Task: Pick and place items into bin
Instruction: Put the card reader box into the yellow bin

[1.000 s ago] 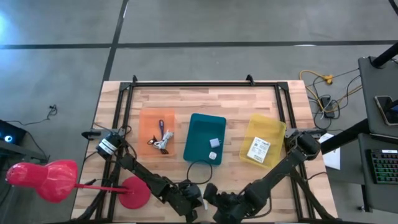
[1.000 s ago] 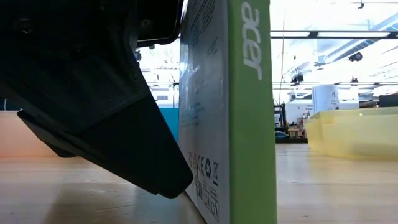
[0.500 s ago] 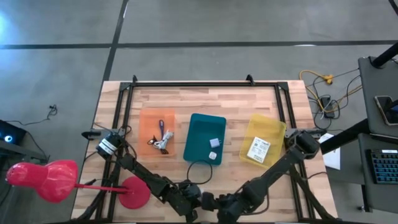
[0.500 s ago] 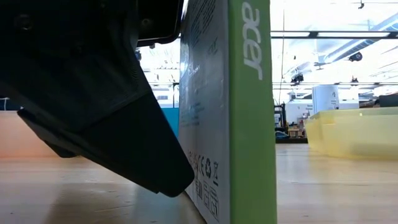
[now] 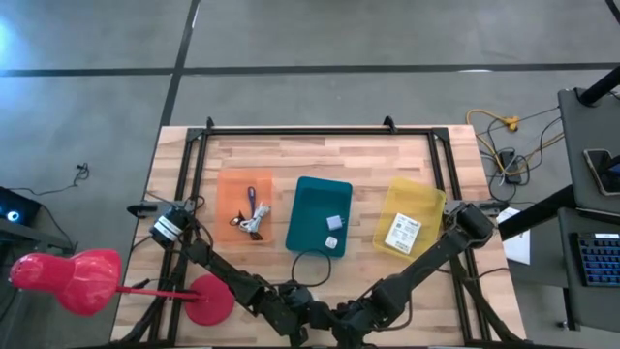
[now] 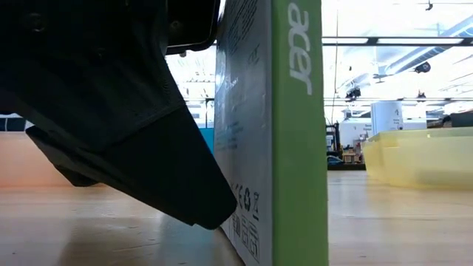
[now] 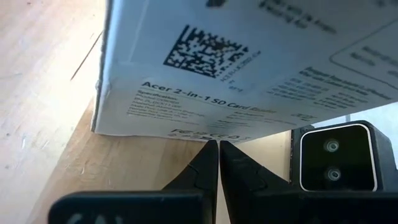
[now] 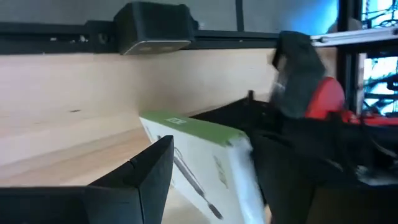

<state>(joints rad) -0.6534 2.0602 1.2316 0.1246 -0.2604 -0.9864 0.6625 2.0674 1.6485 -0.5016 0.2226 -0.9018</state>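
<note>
A white and green Acer box (image 6: 295, 148) stands upright on its narrow edge at the table's near edge. My left gripper (image 7: 218, 146) is shut at the box's white printed face (image 7: 249, 74). My right gripper (image 8: 214, 149) is open, and the box (image 8: 199, 143) stands between its fingers. In the high view both grippers meet at the near edge (image 5: 325, 315). The orange bin (image 5: 232, 184) holds the purple stick (image 5: 251, 199) and black wiry pieces (image 5: 250, 225). White cubes (image 5: 334, 223) lie in the teal bin (image 5: 310, 204), and a white packet (image 5: 405, 233) lies in the yellow bin (image 5: 421, 199). My left gripper's shut fingertips (image 6: 213, 218) stand against the white printed face of the box near its bottom edge (image 7: 205, 134), coming from the table's left and slanting down. The box stands upright on the table. My right gripper has the box between its open fingers; whether a finger touches it I cannot tell.
The pink-red lamp-like stand (image 5: 77, 276) hangs past the table's left edge, and its round base (image 5: 208, 299) sits near the left arm. A black cable loop (image 5: 310, 267) lies in front of the teal bin. The low camera housing (image 7: 336, 163) sits beside the box.
My right gripper has moved slightly toward the near edge, beside the left gripper and the box. The bins and their contents have stayed in place.
</note>
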